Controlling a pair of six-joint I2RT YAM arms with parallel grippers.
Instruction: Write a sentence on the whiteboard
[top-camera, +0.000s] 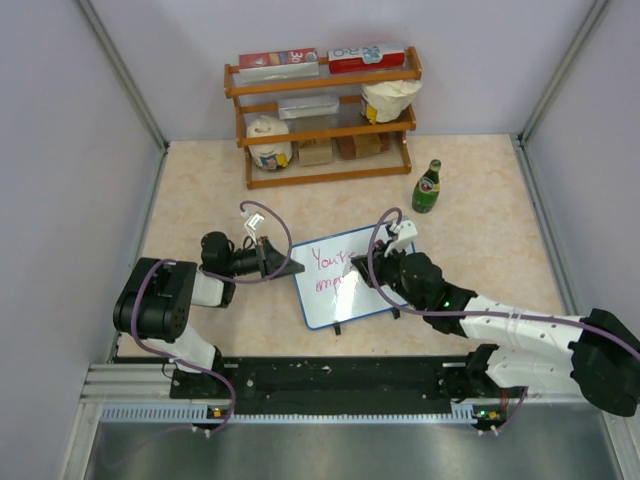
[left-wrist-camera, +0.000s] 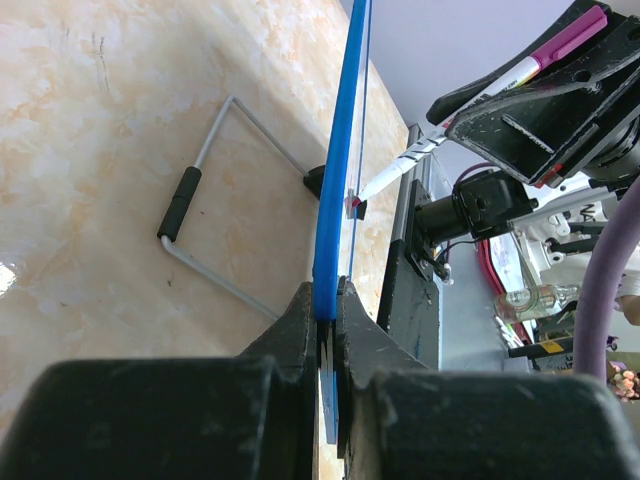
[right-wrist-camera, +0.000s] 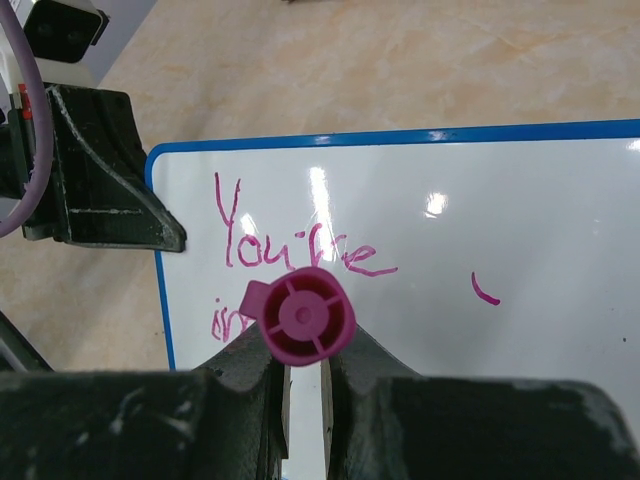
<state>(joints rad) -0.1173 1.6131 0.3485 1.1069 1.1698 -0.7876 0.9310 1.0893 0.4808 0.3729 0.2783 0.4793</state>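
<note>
Right gripper (right-wrist-camera: 305, 385) is closed hard on the magenta marker (right-wrist-camera: 310, 316). Both fingers pinch the barrel, the cap end stares up into the wrist camera, and the nib points down and away at the whiteboard (right-wrist-camera: 520, 230). From the left wrist view the tip looks to be right on the board face, touching or as good as.

Over on the other side, the left gripper (left-wrist-camera: 328, 320) has its jaws shut on the board's blue frame at its left short edge, bracing it. The board leans tilted on a wire stand (left-wrist-camera: 200, 180) behind it, out on the table (top-camera: 480, 200) in front of both arms.

Two lines so far: "You're" up top, then a couple of letters begun underneath, hard to read. There's also a small stray tick (right-wrist-camera: 485, 290) further along.

Now the key relation. The board's long axis runs side to side across the table, and much of the bare white lies to the right of the nib, toward the right arm's own side. So I'd expect the strokes to travel rightward along that axis, with the right arm writing and the left only steadying.
</note>
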